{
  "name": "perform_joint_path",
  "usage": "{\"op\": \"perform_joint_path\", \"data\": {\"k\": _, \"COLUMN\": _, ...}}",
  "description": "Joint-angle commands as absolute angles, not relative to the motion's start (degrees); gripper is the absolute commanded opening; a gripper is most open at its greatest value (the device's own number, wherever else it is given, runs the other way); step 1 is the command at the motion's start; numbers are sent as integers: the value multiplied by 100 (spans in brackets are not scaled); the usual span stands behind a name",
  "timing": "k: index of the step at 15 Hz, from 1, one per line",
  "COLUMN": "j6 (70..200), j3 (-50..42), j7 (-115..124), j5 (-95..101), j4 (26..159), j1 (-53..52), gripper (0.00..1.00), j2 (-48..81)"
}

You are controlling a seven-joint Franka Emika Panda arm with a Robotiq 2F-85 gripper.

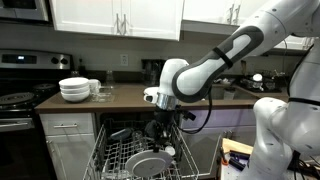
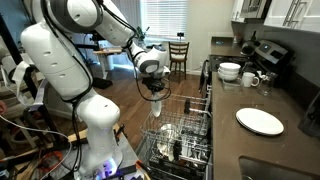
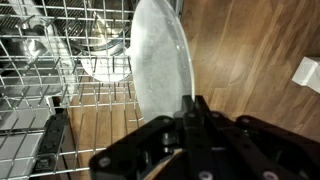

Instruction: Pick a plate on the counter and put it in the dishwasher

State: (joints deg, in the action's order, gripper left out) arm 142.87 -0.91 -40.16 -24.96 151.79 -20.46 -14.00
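My tool (image 3: 195, 108) is pinched narrow on the rim of the white plate (image 3: 160, 70). The plate hangs edge-on just over the pulled-out rack (image 3: 60, 95) of the dishwasher (image 1: 112, 155), w/ wood floor (image 3: 250, 60) to its right in wrist view. In an exterior view a 2nd plate (image 2: 260, 121) lies flat on the near end of the bench (image 2: 225, 110). A stack of bowls (image 2: 229, 71) sits farther along, near the stove (image 2: 268, 52).

Arm's gripper (image 2: 154, 95) hangs over pulled-out dishwasher rack (image 2: 180, 135), jaws pointing down; grip unclear from this angle. 1 white plate (image 2: 260, 121) flat on dark tabletop (image 2: 292, 146). Further back: bowl stack (image 2: 230, 71) & mugs (image 2: 251, 78), nr stove (image 2: 268, 55).
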Motion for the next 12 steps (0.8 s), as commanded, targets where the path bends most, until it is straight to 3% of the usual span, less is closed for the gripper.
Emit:
{"op": "perform_joint_path", "data": {"k": 1, "j6": 14256, "j3": 42, "j7": -4048, "j5": -2541, "j4": 15170, "j1": -1912, "gripper": 4, "j2": -1403}}
{"op": "perform_joint_path", "data": {"k": 12, "j6": 14247, "j3": -7, "j7": -4214, "j5": -2659, "j4": 15167, "j1": -1905, "gripper": 2, "j2": -1339}}
